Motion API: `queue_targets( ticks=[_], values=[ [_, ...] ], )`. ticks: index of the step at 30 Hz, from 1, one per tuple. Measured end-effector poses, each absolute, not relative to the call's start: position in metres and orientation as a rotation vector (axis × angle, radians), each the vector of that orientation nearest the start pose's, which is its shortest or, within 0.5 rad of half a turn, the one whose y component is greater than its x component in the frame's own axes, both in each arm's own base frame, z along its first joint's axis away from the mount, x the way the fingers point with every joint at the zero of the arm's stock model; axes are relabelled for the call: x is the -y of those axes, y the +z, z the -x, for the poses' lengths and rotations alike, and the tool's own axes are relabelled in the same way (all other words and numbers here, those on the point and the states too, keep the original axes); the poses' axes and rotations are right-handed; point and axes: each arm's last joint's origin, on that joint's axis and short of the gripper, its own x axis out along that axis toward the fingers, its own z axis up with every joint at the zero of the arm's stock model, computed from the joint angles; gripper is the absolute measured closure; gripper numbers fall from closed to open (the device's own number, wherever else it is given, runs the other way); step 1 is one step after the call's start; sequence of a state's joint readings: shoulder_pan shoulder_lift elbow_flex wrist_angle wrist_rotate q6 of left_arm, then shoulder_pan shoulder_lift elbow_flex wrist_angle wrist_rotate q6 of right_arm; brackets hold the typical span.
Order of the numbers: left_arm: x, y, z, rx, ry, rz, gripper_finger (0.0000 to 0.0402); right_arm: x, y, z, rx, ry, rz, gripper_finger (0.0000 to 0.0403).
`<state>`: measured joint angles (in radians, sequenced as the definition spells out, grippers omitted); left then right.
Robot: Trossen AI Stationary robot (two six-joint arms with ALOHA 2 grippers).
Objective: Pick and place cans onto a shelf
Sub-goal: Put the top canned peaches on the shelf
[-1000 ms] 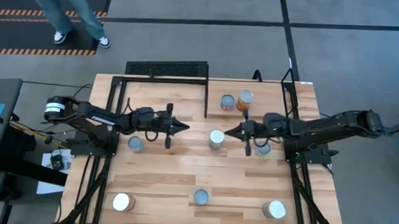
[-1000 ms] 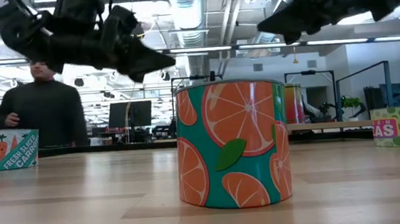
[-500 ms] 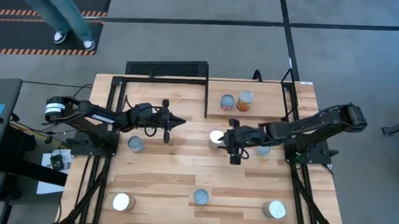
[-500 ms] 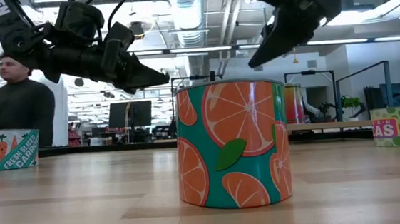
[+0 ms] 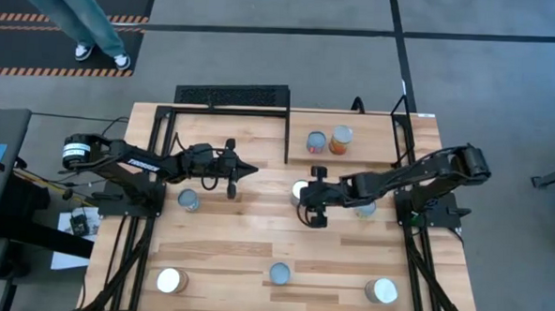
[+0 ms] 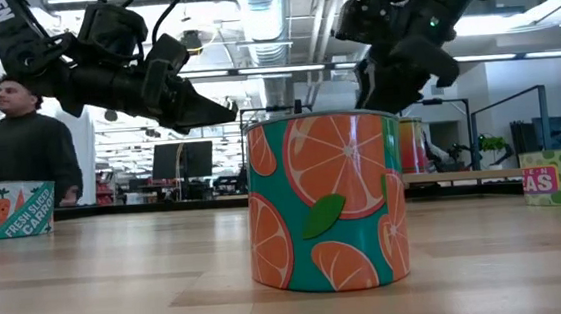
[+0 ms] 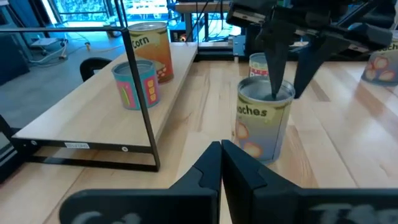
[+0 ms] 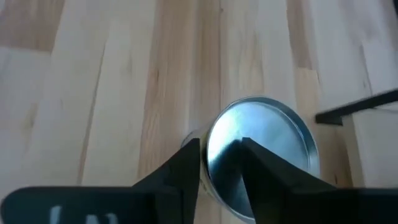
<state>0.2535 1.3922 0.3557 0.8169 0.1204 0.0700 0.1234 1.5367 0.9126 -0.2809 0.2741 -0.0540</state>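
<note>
A "peaches" can (image 7: 264,121) with a silvery top (image 8: 264,146) stands upright on the wooden table, near the middle (image 5: 299,189). My right gripper (image 5: 305,195) hangs open over it, slanting down from the table's right. One finger (image 8: 252,163) is above the top and the other (image 8: 186,165) is just outside the rim. My left gripper (image 5: 254,170) is shut and empty, level above the table, left of this can. Two cans (image 5: 317,142) (image 5: 341,138) stand on the shelf (image 5: 382,132). My right gripper straddles the can's rim (image 8: 208,149) on the side nearer the table's near edge, one finger (image 7: 273,68) over the top and one (image 7: 308,65) outside the wall. The fingers point down at a slant. Whether either finger touches the can, I cannot tell.
More cans stand on the table: one under the left arm (image 5: 189,200), one under the right arm (image 5: 366,209), three along the near edge (image 5: 169,280) (image 5: 280,273) (image 5: 380,290). A black frame (image 5: 231,95) stands at the far left. A person (image 6: 19,147) is behind the table.
My right gripper has tipped from nearly level to pointing steeply down, sunk a little and opened, ending over the peaches can. My left gripper has shifted slightly toward the far edge. The cans have stayed put.
</note>
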Motion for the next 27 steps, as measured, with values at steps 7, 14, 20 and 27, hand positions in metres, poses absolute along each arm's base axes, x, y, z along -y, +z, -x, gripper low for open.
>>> queue_targets(
  ticks=[7,14,20,27],
  values=[
    [-0.058,0.161,-0.237,-0.227,0.127,-0.036,0.0401,-0.024,0.196,-0.310,-0.931,-0.127,0.235,0.0325],
    [-0.058,0.161,-0.237,-0.236,0.127,-0.040,0.0401,-0.022,0.210,-0.310,-0.949,-0.126,0.215,0.0395],
    [-0.058,0.160,-0.236,-0.245,0.126,-0.038,0.0401,-0.022,0.238,-0.295,-0.949,-0.157,0.149,0.0393],
    [-0.058,0.158,-0.236,-0.263,0.125,-0.036,0.0401,-0.018,0.270,-0.245,-1.016,-0.244,0.028,0.0396]
  ],
)
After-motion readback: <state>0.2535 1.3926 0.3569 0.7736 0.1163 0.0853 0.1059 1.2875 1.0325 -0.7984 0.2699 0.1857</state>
